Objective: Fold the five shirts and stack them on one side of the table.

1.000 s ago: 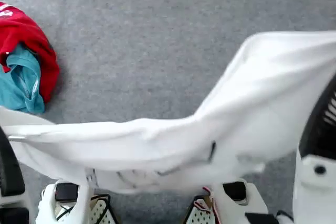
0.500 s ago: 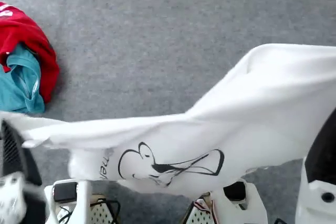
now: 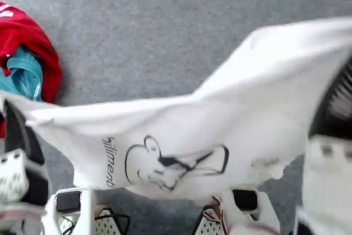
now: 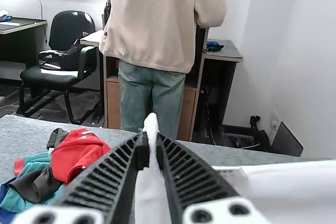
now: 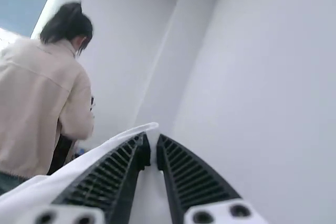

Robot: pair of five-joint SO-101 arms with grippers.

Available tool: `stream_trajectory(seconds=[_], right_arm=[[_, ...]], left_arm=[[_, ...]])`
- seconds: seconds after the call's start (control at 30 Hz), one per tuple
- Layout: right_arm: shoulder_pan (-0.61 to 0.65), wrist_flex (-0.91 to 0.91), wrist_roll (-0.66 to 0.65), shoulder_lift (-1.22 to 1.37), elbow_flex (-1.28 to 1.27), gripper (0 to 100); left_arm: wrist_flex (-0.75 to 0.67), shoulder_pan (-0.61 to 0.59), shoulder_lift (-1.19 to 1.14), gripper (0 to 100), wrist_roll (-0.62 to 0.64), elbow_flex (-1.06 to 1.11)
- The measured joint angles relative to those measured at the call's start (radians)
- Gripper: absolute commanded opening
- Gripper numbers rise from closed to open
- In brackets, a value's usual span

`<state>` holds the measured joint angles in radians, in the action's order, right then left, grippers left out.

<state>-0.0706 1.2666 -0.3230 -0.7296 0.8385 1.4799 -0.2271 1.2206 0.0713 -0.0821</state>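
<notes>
A black office chair (image 4: pixel 73 32) with armrests stands on the dark floor, next to a desk (image 4: pixel 18 24) at the room's edge. Nearby is a wooden desk unit (image 4: pixel 111 103) — a small blue item (image 4: pixel 214 45) lies on its grey top. Cables (image 4: pixel 252 141) and a dark flat panel (image 4: pixel 286 140) rest by the white wall (image 4: pixel 294 51).
</notes>
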Motion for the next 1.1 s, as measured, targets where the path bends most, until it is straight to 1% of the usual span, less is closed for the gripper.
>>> stream_trajectory(seconds=[0.1, 0.17, 0.23, 0.33, 0.4, 0.47, 0.53, 0.6, 0.67, 0.77, 0.83, 0.97, 1.03, 1.1], right_arm=[[0.0, -0.006, -0.005, 0.002, -0.126, 1.5], [0.0, -0.038, -0.005, 0.002, -0.229, 1.5], [0.0, -0.107, -0.005, 0.002, -0.353, 1.5], [0.0, -0.262, -0.005, 0.006, -0.574, 1.5], [0.0, -0.397, -0.005, 0.017, -0.74, 1.5], [0.0, -0.545, -0.005, 0.02, -0.901, 1.4], [0.002, -0.689, -0.005, 0.028, -1.049, 1.4], [0.002, -0.798, -0.005, 0.063, -1.14, 1.4], [0.002, -0.861, -0.005, 0.12, -1.166, 1.4], [0.002, -0.934, -0.005, 0.224, -1.166, 1.4], [0.002, -0.956, -0.005, 0.315, -1.154, 1.4], [0.002, -0.959, -0.005, 0.545, -0.977, 1.4], [0.002, -0.939, -0.003, 0.669, -0.858, 1.4], [0.002, -0.893, -0.003, 0.795, -0.717, 1.4]], left_arm=[[-0.132, 0.0, 0.0, 3, 0.0, 0.15], [-0.262, 0.0, 0.0, 3, 0.0, 0.29], [-0.425, 0.0, -0.002, 3, 0.0, 0.454], [-0.697, 0.002, -0.011, 3, 0.0, 0.709], [-0.875, 0.002, -0.034, 3, 0.0, 0.862], [-1.026, 0.005, -0.091, 3, 0.0, 0.977], [-1.142, 0.006, -0.17, 3, 0.0, 1.026], [-1.231, 0.006, -0.276, 3, 0.0, 1.026], [-1.3, 0.006, -0.408, 3, 0.0, 1.0], [-1.347, 0.006, -0.628, 3, 0.0, 0.879], [-1.353, 0.006, -0.77, 3, 0.0, 0.761], [-1.349, 0.006, -1.031, 3, 0.0, 0.497], [-1.303, 0.008, -1.149, 3, 0.0, 0.361], [-1.224, 0.008, -1.255, 3, 0.0, 0.226]])
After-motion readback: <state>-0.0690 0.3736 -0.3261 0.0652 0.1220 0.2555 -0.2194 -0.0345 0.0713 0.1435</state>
